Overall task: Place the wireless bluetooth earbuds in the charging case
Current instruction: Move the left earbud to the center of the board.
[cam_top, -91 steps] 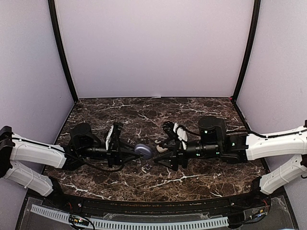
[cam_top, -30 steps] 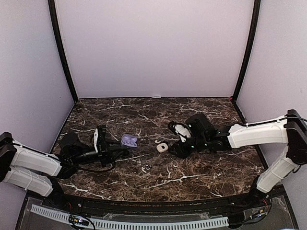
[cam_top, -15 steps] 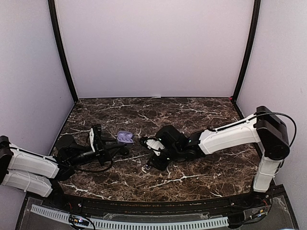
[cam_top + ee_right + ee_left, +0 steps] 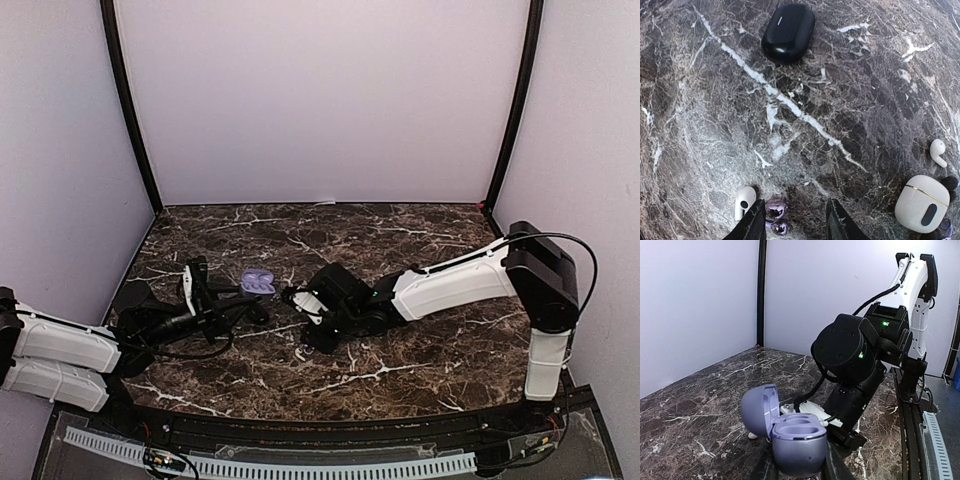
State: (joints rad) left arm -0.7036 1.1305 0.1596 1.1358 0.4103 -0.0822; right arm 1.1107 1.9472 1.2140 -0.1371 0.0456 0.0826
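Open lilac case (image 4: 792,440) is pinched by the left hand (image 4: 799,470); near it, right hand (image 4: 795,220) is spread over lilac earbud (image 4: 775,209).

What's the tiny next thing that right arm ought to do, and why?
Probably lower the right arm's fingers slightly and close them on the purple earbud. Those fingers stand open over the shiny bud, which lies on the marble table close to one finger. The left arm's fingers hold the matching purple case open, its wells looking empty.
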